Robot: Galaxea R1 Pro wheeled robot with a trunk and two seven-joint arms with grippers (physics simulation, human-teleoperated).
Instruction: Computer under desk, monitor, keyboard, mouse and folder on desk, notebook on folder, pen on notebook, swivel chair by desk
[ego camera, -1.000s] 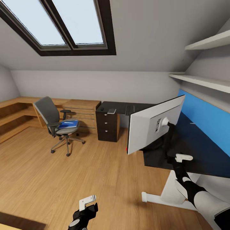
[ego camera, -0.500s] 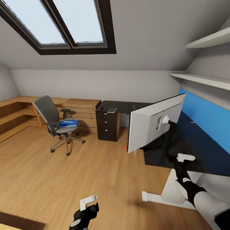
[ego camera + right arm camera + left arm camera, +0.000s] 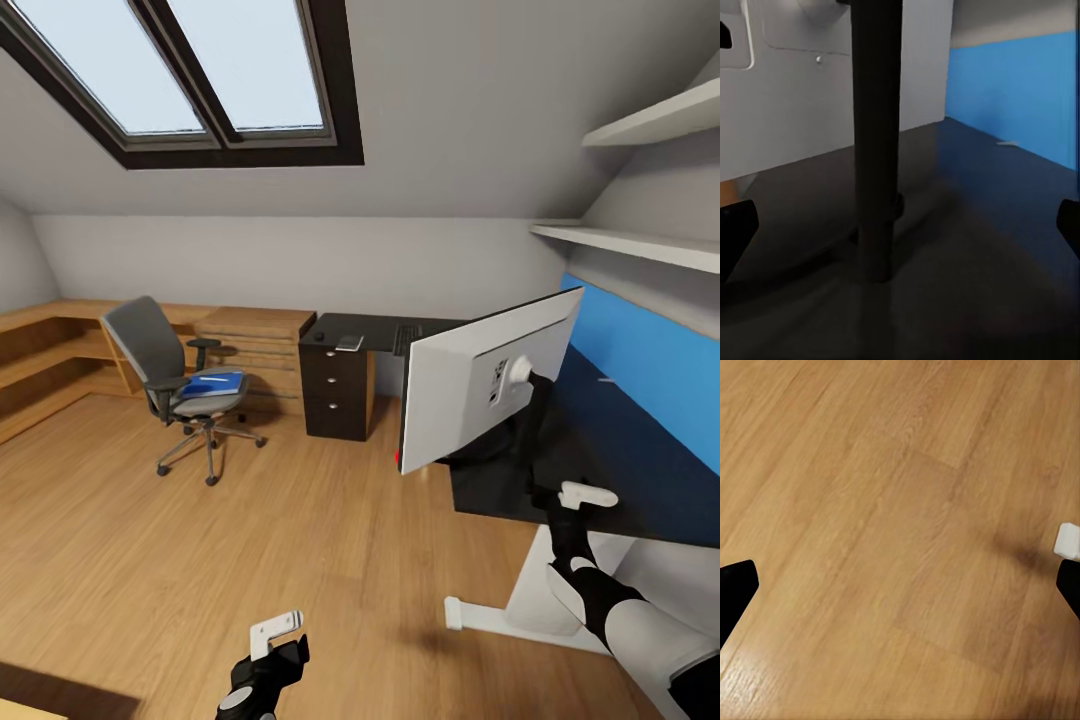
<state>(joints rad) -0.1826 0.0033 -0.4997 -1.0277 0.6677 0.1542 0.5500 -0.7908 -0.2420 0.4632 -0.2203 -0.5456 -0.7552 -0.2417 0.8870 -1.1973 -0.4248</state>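
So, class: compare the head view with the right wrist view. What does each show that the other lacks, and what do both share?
Head view alone: the grey swivel chair carrying a blue folder, the wooden plank floor, the skylight, and the left gripper.

Right wrist view alone: the monitor's black stand pole up close, meeting the desktop.

Both: the white-backed monitor, the dark desk and the blue wall panel.

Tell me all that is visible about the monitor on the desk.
The monitor shows its light grey back, with a mount plate at the middle joined to a dark post. The post stands upright on the dark desk near its front edge. The screen side faces away. The right gripper is open around the post without touching it, fingertips at either side.
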